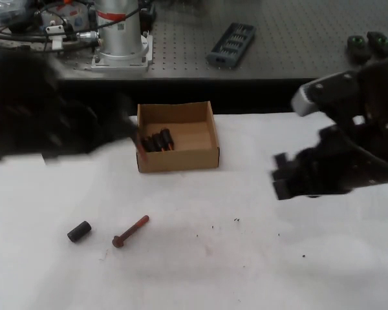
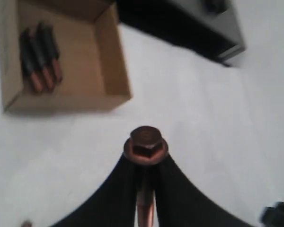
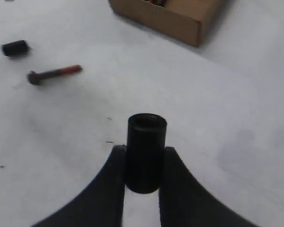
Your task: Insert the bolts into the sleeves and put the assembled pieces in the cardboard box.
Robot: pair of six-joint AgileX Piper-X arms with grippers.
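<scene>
We see the left gripper (image 2: 144, 163) clamped on a gripped bolt (image 2: 145, 145). Its fingers pinch the coppery shank just under the six-sided head. The right gripper (image 3: 144, 156) is clamped on a gripped sleeve (image 3: 146, 146), a black tube squeezed at its lower half, with its open bore showing at the free end. Both pieces are held above the white sheet (image 1: 246, 258) that covers the bench.

In the high view the right arm (image 1: 349, 155) is at the right side, well apart from the cardboard box (image 1: 178, 161). The left arm (image 1: 39, 123) is a dark blur just beside the box's left wall.

The box stands open on the sheet, near its far edge. Several assembled pieces (image 1: 157, 141) lie side by side inside it, toward its left wall.

On the sheet in front of the box and to its left lie a loose sleeve (image 1: 79, 231) and a loose bolt (image 1: 130, 232). They are near each other but apart, the sleeve to the left.

Behind the sheet stands a metal column (image 1: 119, 35). It carries a label (image 1: 118, 26) that we cannot read.
</scene>
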